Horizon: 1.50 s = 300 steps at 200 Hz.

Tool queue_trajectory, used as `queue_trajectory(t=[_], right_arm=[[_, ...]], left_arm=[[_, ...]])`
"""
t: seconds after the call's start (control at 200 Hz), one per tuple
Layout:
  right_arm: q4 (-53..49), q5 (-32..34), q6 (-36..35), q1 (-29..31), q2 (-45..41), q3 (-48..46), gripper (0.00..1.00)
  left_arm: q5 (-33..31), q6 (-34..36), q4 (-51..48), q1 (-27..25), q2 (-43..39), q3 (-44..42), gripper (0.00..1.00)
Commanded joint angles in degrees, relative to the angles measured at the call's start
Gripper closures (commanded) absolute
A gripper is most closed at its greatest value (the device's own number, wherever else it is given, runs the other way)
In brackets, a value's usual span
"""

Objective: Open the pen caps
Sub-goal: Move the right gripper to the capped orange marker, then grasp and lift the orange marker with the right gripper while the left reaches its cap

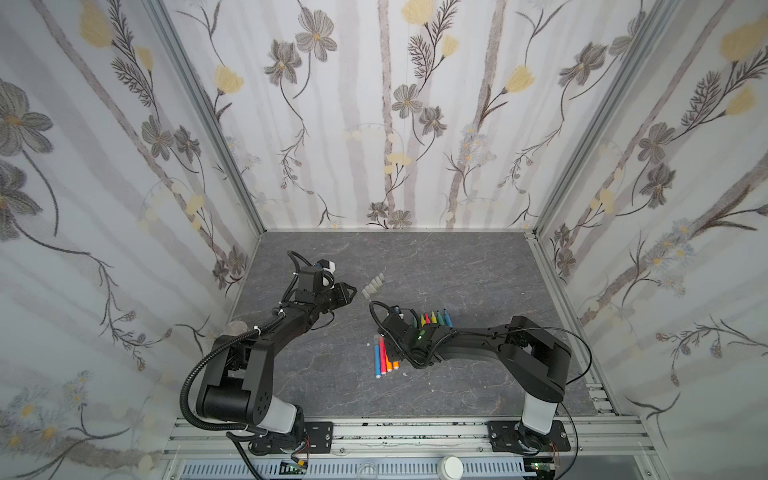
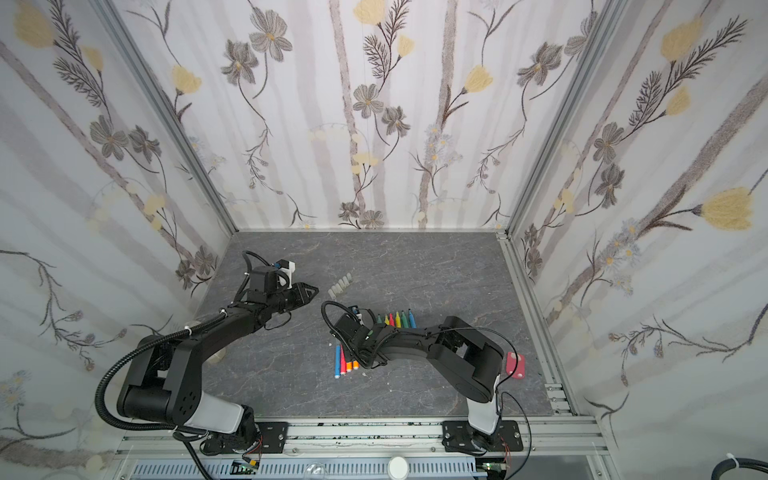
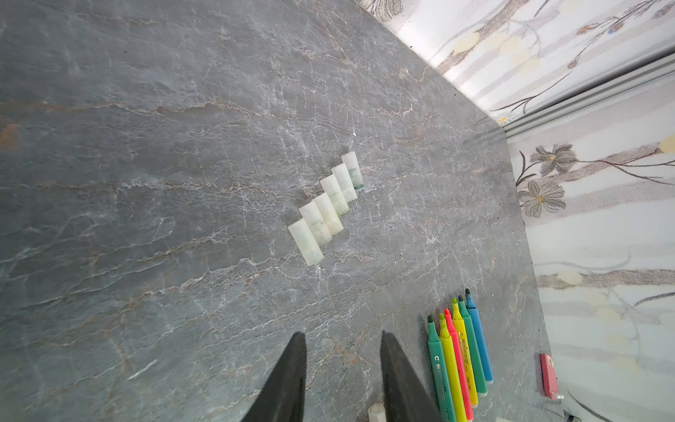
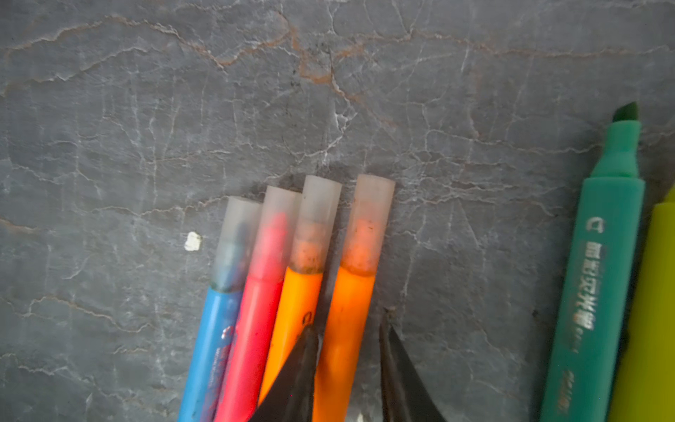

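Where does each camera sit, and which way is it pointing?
Top views: twin eyes high at the front, looking down and back over the table; left arm and right arm show whole.
Left wrist: on the left arm, looking past the open left gripper at six loose pen caps and six uncapped pens.
Right wrist: close above four capped pens; the right gripper straddles an orange pen.
Shared: left wrist and both top views show loose pen caps and uncapped pens.

Left arm [image 1: 257, 353]: matte black links, pale grey shoulder sleeve [image 1: 279, 415], ribbed black conduit [image 1: 186, 388].
Right arm [image 1: 536, 347]: same build, black cable loop [image 2: 323, 312], green indicator light [image 1: 420, 333].
Left claw [image 3: 343, 336], right claw [image 4: 347, 325]: black tapered fingers [image 3: 288, 376].
Black screwed base plates [image 1: 318, 436].
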Motion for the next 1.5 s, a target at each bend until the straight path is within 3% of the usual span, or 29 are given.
queue_trajectory(t=[0.0, 0.155, 0.31, 0.57, 0.754, 0.994, 1.174, 1.494], right_arm=[[-0.98, 0.26, 0.82, 0.07, 0.40, 0.21, 0.70], [-1.24, 0.01, 0.60, 0.07, 0.71, -0.24, 0.75], [-1.30, -0.20, 0.12, 0.05, 0.49, -0.55, 0.87], [0.18, 0.88, -1.70, -2.04, -5.74, -2.89, 0.98], [4.05, 1.45, -4.88, -4.53, -14.14, -6.35, 1.00], [13.52, -6.20, -9.35, -8.43, -24.22, -12.89, 1.00], [15.64, -9.51, -10.12, -10.71, -25.98, -14.47, 1.00], [18.28, -11.85, -9.74, -10.94, -25.82, -15.00, 1.00]], left_arm=[[0.70, 0.30, 0.99, 0.05, 0.18, 0.03, 0.66], [0.93, 0.10, 1.01, 0.10, 0.17, 0.13, 0.66], [1.80, -0.22, 0.98, -0.02, -0.26, 0.22, 0.66], [3.53, -0.57, -0.06, -0.54, -1.90, 0.35, 0.66], [5.26, -1.82, 0.66, -2.39, -2.30, 0.74, 0.65], [8.89, -4.95, 3.75, -6.45, -4.11, 0.57, 0.65], [11.89, -6.90, 6.30, -8.92, -4.99, 0.83, 0.64], [11.34, -7.82, 7.53, -14.04, -1.23, 3.10, 0.63]])
